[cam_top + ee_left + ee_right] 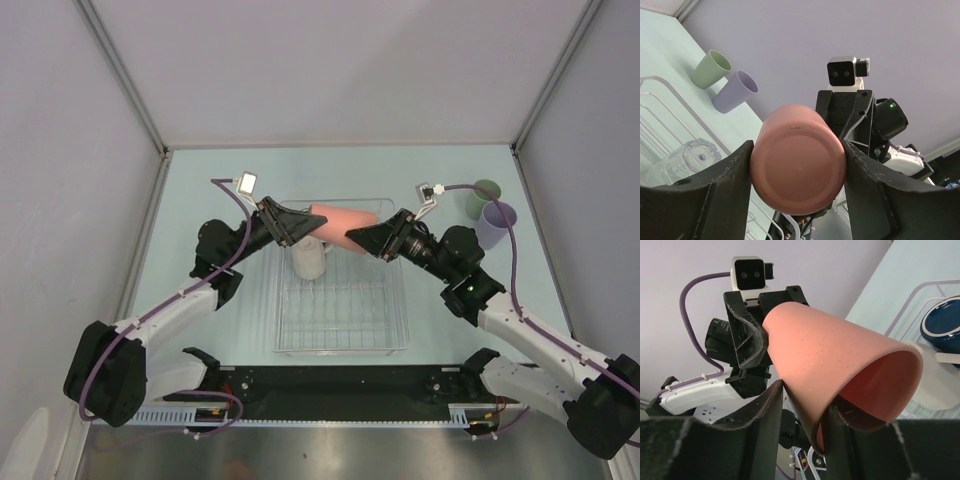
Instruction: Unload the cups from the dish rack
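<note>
A salmon-orange cup [345, 219] hangs on its side above the far end of the dish rack [340, 350], between my two grippers. My left gripper [300, 226] is shut on its base end [799, 160], one finger on each side. My right gripper [366, 238] is closing on the cup's rim [840, 360], one finger outside the wall and one inside the mouth. A cream-white mug [310, 258] stands in the rack under the cup. The right wrist view shows a dark blue mug [942, 322] beside it. A clear glass [695, 155] also sits in the rack.
A sage green cup [483, 195] and a lavender cup [497, 222] stand on the table right of the rack, close together near the right wall. The near half of the rack holds only its wire grid. The enclosure walls stand on three sides.
</note>
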You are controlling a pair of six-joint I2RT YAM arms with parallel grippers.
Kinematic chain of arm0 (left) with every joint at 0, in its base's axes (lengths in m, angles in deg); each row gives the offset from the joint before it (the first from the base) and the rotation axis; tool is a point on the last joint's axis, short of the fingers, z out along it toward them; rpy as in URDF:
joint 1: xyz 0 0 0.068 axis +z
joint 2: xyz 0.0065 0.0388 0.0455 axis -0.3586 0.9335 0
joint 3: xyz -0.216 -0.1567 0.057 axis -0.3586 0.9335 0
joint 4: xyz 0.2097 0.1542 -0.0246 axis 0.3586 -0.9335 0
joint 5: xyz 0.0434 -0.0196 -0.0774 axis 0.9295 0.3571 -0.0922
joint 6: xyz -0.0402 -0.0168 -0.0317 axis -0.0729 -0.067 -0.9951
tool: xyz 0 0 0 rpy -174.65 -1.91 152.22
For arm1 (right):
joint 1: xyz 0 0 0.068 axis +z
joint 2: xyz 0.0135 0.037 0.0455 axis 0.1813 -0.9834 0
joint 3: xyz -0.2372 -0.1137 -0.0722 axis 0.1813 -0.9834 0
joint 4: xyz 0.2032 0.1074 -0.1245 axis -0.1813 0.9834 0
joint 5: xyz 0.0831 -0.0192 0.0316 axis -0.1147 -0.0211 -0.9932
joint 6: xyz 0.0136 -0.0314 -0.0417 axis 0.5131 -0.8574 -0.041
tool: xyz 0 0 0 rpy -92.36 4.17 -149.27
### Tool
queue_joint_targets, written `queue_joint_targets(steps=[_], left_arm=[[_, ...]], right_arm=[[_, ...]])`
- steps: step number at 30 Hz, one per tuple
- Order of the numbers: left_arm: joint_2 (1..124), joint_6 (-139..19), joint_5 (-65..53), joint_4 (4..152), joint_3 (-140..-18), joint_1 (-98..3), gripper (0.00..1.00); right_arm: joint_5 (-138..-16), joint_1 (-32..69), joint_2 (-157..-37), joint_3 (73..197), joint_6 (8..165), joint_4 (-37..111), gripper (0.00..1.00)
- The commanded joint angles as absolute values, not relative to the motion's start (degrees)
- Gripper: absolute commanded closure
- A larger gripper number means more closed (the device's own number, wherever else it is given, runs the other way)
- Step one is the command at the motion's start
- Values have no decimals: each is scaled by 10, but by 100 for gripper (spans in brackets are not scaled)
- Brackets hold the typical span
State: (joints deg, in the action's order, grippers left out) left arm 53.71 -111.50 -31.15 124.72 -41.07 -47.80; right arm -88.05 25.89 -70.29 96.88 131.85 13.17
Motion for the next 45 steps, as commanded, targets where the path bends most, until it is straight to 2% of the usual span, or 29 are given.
queue_joint_targets(steps=[1, 4, 5, 6, 8, 9, 10, 12, 13, 16, 19, 23, 24, 27, 32, 36, 40, 43, 45], left_arm=[[541, -1137, -330, 1305, -407, -477, 100], [550, -1144, -334, 1316, -402, -477, 100], [551, -1143, -334, 1312, -402, -477, 100], [554, -1142, -335, 1309, -405, -477, 100], [555, -1126, -335, 1275, -415, -477, 98], [554, -1116, -332, 1258, -420, -477, 94], [554, -1103, -332, 1240, -425, -477, 75], [554, -1063, -329, 1179, -445, -477, 56], [556, -1050, -327, 1137, -454, -477, 35], [563, -1014, -315, 1080, -482, -477, 17], [577, -1006, -313, 1058, -501, -477, 17], [585, -1020, -305, 1050, -494, -477, 17], [584, -1022, -300, 1048, -491, -477, 18], [571, -1017, -284, 1034, -485, -477, 19], [544, -975, -225, 906, -521, -477, 20], [521, -958, -193, 813, -536, -478, 21], [500, -960, -186, 782, -531, -479, 22], [484, -956, -183, 749, -533, -480, 23], [477, -954, -176, 727, -534, -482, 24]], right_arm=[[-916, 268, -727, 990, 1329, 73, 64], [-917, 271, -729, 988, 1332, 69, 80], [-917, 271, -727, 987, 1332, 72, 93], [-911, 271, -721, 988, 1330, 78, 100], [-906, 271, -713, 989, 1319, 98, 100], [-898, 272, -701, 990, 1312, 121, 100], [-893, 272, -692, 992, 1304, 138, 100], [-859, 272, -673, 998, 1278, 198, 100], [-846, 272, -649, 1003, 1267, 220, 100], [-797, 270, -602, 1022, 1226, 309, 100], [-725, 267, -566, 1056, 1197, 412, 100], [-557, 265, -570, 1140, 1171, 559, 100], [-533, 264, -579, 1160, 1160, 617, 100], [-485, 262, -598, 1220, 1139, 669, 100], [-354, 258, -633, 1317, 1141, 791, 100], [-284, 254, -722, 1409, 1192, 908, 100], [-219, 257, -791, 1467, 1294, 1026, 100], [-203, 245, -834, 1512, 1362, 1124, 100], [-212, 201, -838, 1502, 1371, 1147, 100]])
